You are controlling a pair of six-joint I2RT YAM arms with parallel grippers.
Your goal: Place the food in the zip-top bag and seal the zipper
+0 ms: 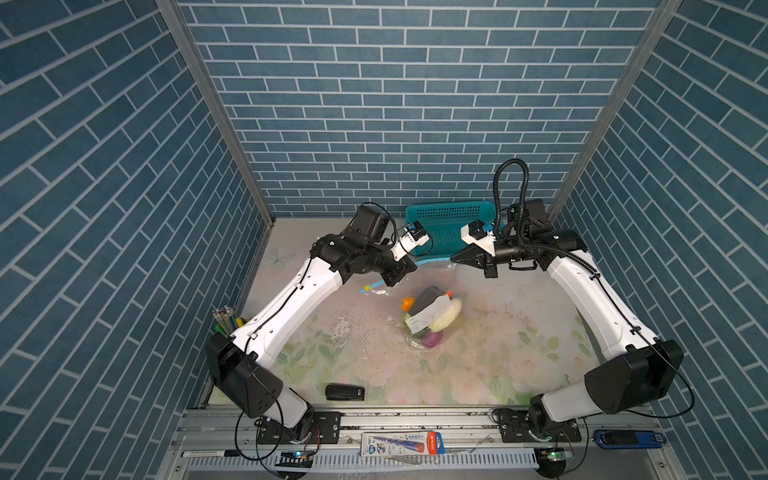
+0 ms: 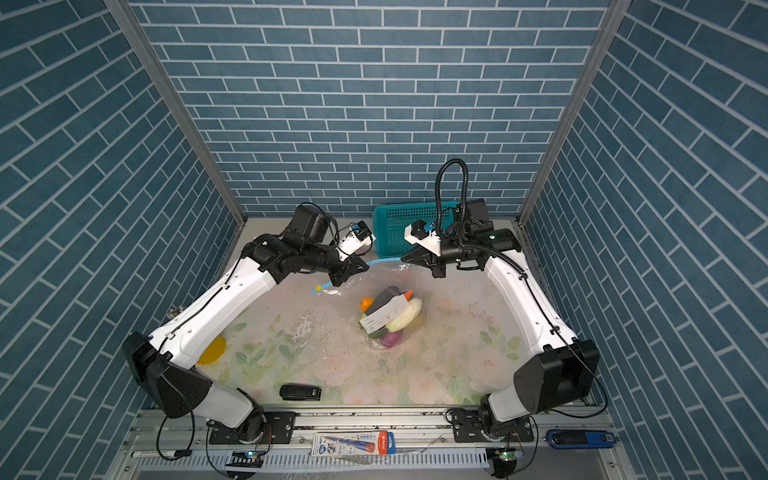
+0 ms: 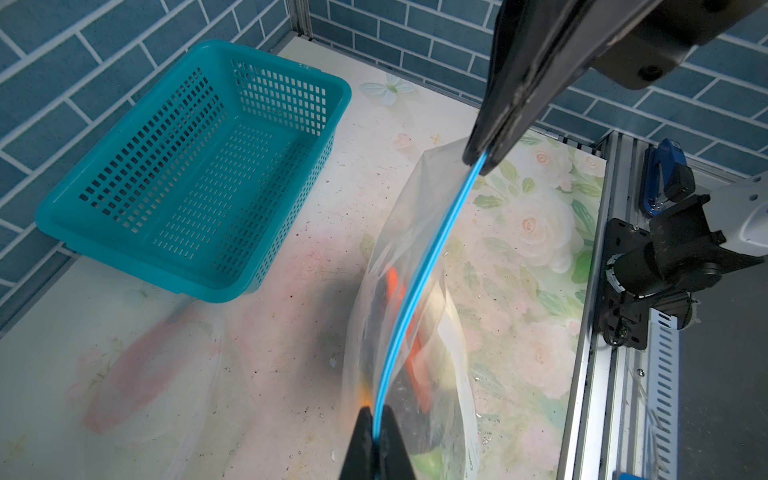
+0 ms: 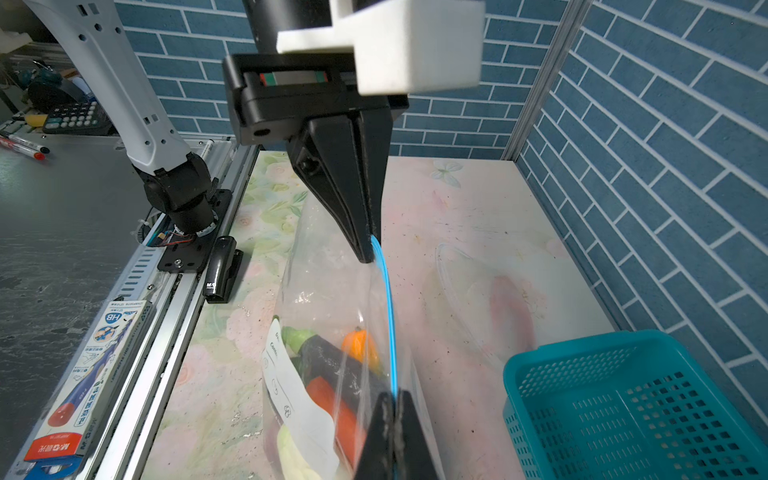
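Observation:
The zip-top bag (image 1: pixel 417 338) hangs by its top edge over the middle of the table, its bottom resting on the floral mat. The food (image 1: pixel 430 316) is inside it: orange, dark, white, green and purple pieces (image 2: pixel 388 318) behind a white label. My left gripper (image 3: pixel 376 419) is shut on the zipper (image 3: pixel 419 282), the light-blue strip. My right gripper (image 4: pixel 392 401) is shut on the same strip (image 4: pixel 390 316) farther along. Between the two grips the strip sags in a shallow curve. The yellowish slider tab (image 1: pixel 367 287) sits on the free end, left of the left gripper (image 1: pixel 409 268).
A teal basket (image 1: pixel 449 224) stands empty at the back, just behind the right gripper (image 1: pixel 454 258). A black stapler (image 1: pixel 345 392) lies near the front edge. A pencil cup (image 1: pixel 224 320) stands at the left edge.

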